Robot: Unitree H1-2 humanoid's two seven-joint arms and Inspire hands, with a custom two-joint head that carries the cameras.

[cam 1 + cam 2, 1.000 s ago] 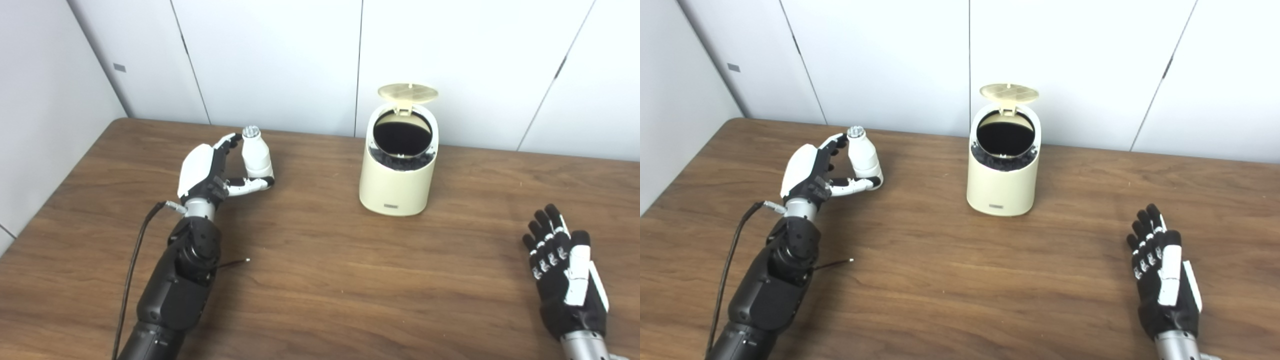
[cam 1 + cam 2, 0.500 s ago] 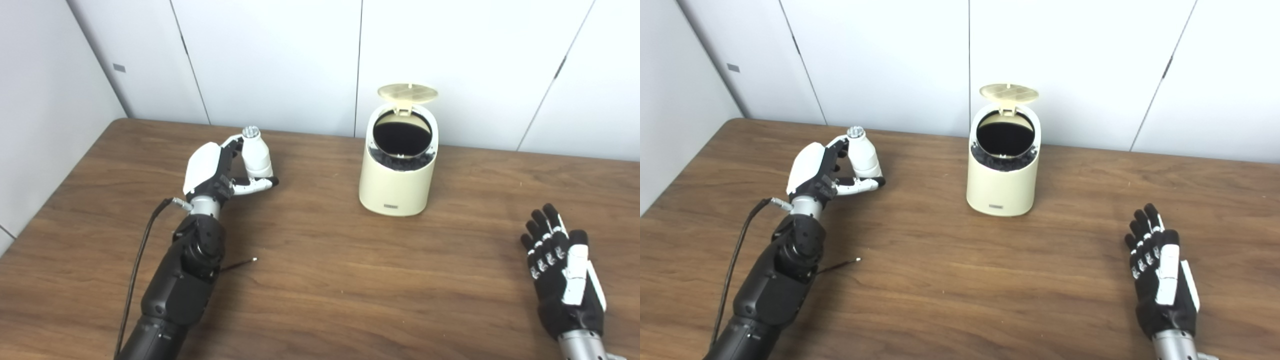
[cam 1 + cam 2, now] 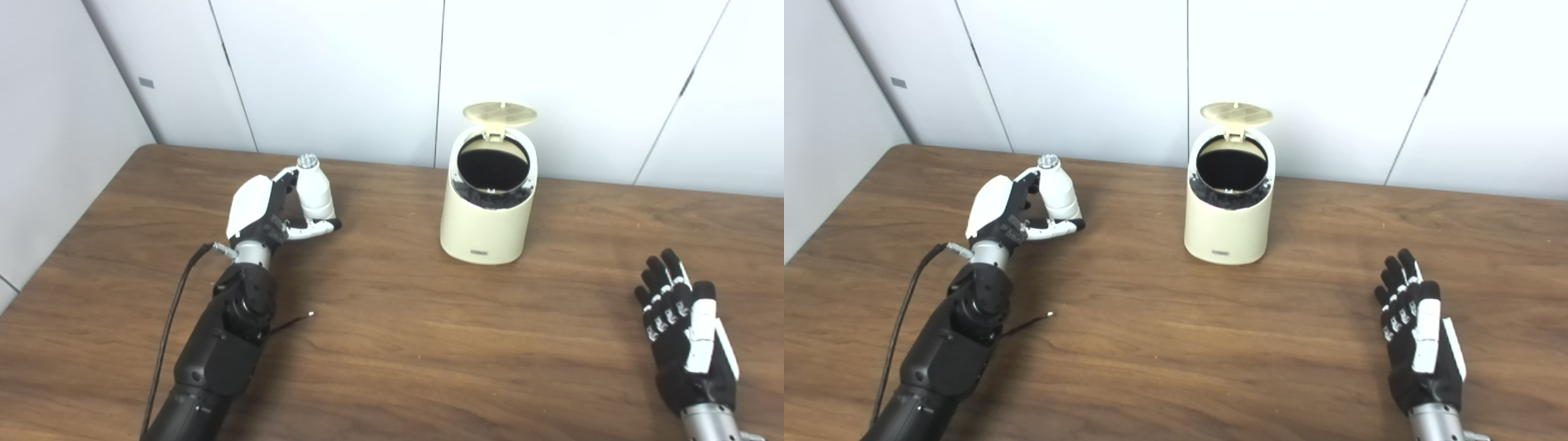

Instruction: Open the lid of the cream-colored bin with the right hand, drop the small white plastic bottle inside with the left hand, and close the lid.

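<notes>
— How much open room is there on the table?

— Plenty. The whole lower middle of the frame is bare wood-grain, and a wide clear strip runs between the left hand at centre left and the cream-colored bin at upper centre. The table's far edge meets the white wall panels just behind the bin; its left edge slants up toward the upper left corner.

— Where is the small white plastic bottle?

— At centre left, upright, inside the left hand. The fingers curl around its far side near the neck and the thumb lies across its near side, low down, so the hand grasps it. Whether its base touches the wood I cannot tell.

— Anything between bottle and bin?

— Nothing stands there. A dark cable trails along the left forearm toward the bottom edge, and a thin wire pokes out beside the wrist.

— And the bin itself?

— Smooth, rounded, with a dark round mouth. Its lid, a flat ribbed disc, stands tipped back on its hinge.

— The right hand?

— Lower right, well apart from the bin, fingers released and spread, holding nothing.
</notes>
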